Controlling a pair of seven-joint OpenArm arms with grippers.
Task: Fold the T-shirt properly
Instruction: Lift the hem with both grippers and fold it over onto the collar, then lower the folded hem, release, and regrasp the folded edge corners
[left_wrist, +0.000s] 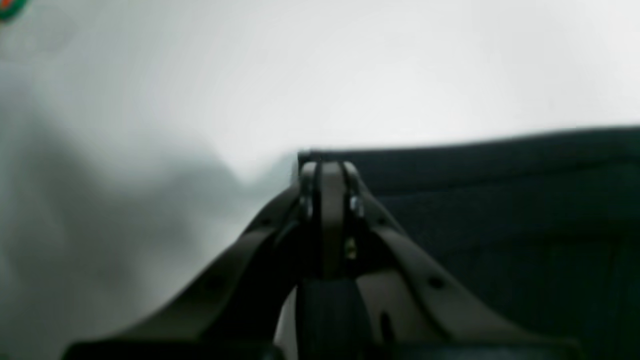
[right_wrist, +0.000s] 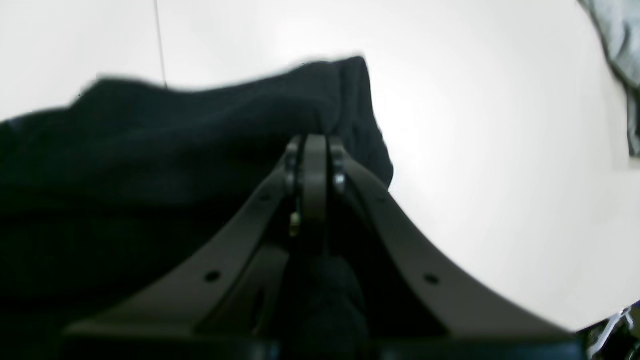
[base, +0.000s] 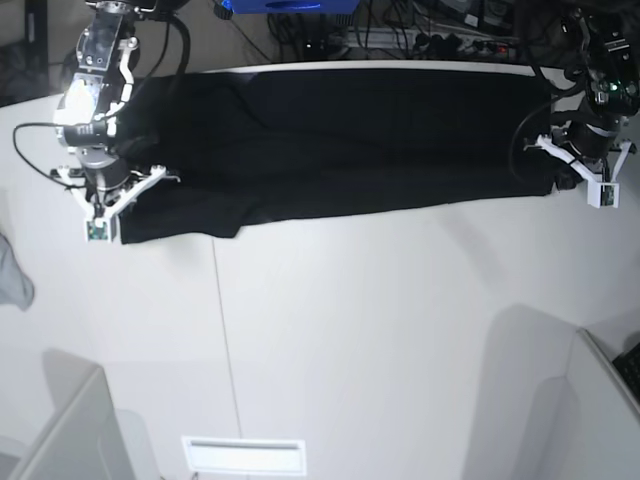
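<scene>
While both arms are gripping at the far side of the worktop (base: 380, 330), the entries are reading as follows.

Left jaws: the left gripper (left_wrist: 327, 167) is sitting pressed together on a corner of the T-shirt (base: 340, 140), dark cloth showing between and below the fingers in the left wrist view.

Right jaws: the right gripper (right_wrist: 314, 142) is likewise sitting pinched on a bunched fold of the same black cloth, which is humping up just beyond the tips.

Lie of the cloth from the jaws: the T-shirt is stretching as one long black band between the two grippers, its long axis running side to side across the far part of the worktop.

Nearer arm: neither; each is holding its own end, well apart from the other.

Near edge: it is sagging toward the camera on the right arm's side, so the band is lying uneven.

Judgement: the coming fold is probably depending on both ends travelling together, square to that long axis.

Bystander: a grey cloth (base: 12, 270) is lying apart at the worktop's edge.
</scene>
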